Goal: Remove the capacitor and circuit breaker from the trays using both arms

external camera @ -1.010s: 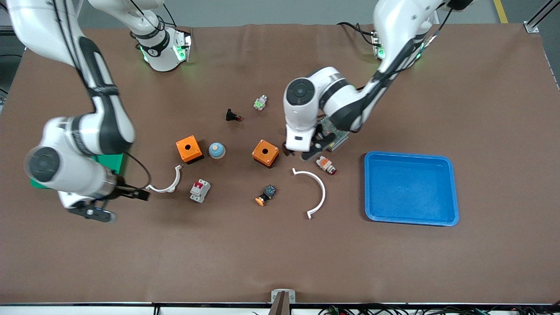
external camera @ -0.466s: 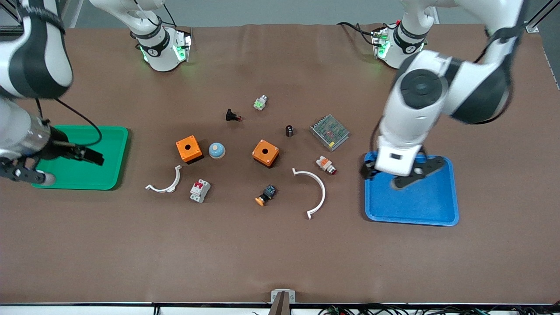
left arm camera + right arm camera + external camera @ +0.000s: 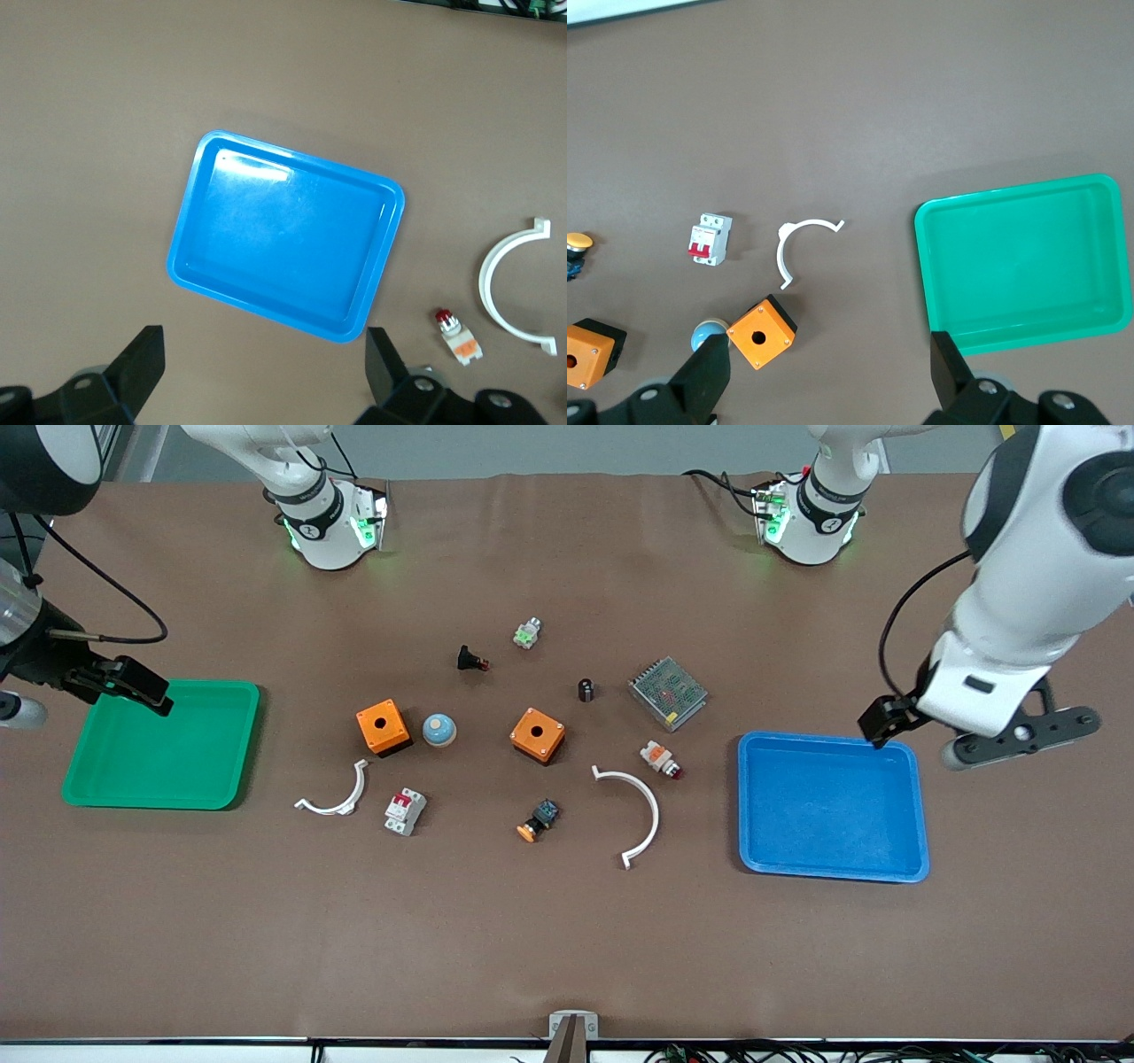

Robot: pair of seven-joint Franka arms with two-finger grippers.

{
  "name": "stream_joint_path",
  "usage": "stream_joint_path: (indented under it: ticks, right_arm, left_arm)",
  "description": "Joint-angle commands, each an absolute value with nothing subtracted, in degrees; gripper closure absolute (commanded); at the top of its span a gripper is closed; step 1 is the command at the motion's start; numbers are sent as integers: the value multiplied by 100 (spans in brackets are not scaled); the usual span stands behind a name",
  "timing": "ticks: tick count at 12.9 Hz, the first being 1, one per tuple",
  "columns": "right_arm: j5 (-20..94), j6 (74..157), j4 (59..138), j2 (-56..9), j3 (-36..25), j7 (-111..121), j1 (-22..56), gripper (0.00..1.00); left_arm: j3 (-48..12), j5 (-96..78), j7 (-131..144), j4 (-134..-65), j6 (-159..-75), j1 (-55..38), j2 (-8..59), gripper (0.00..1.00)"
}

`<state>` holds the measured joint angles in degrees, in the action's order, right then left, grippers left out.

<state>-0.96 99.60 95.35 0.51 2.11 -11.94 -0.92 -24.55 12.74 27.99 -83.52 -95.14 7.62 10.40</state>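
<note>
The capacitor [image 3: 585, 689], a tiny black cylinder, stands on the table beside the mesh-covered box [image 3: 668, 693]. The breaker [image 3: 405, 811], a light-grey block with red levers, lies beside a small white arc [image 3: 337, 797]; it also shows in the right wrist view [image 3: 709, 239]. My left gripper [image 3: 974, 731] is open and holds nothing, up over the table at the blue tray's [image 3: 833, 806] corner; it is also open in its wrist view [image 3: 263, 372]. My right gripper [image 3: 75, 691] is open and holds nothing, over the green tray's [image 3: 159, 753] edge; it also shows in its wrist view [image 3: 828, 372].
Two orange boxes [image 3: 383, 726] [image 3: 537, 735], a blue dome [image 3: 438, 729], a black button part [image 3: 471, 660], an orange-capped switch [image 3: 537, 820], a white-and-orange part [image 3: 660, 759], a large white arc [image 3: 638, 806] and a small green-faced part [image 3: 526, 634] lie mid-table.
My left gripper left the capacitor's spot, crossed the blue tray and rose past it; the capacitor now shows. My right gripper drew back from the small arc to the green tray's edge.
</note>
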Motion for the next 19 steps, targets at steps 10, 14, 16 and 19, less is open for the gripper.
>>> stream_joint_path:
  ticks: [10,14,16,19]
  right_arm:
    - [-141,9555,9054,405,229,-1283,-255,0]
    - [-141,9554,8728,36,220,-1248,-343,0]
    - [-141,9554,8605,-61,229,-1248,-343,0]
    - [-141,9475,8613,-79,229,-1266,-316,0]
  left_arm:
    - [-105,-17,492,-8938,-8376,-334,-184,0]
    - [-167,35,501,-8982,-8499,-369,-272,0]
    - [-167,35,492,-8974,-8517,-378,-264,0]
    - [-202,53,475,-8912,-8517,-378,-229,0]
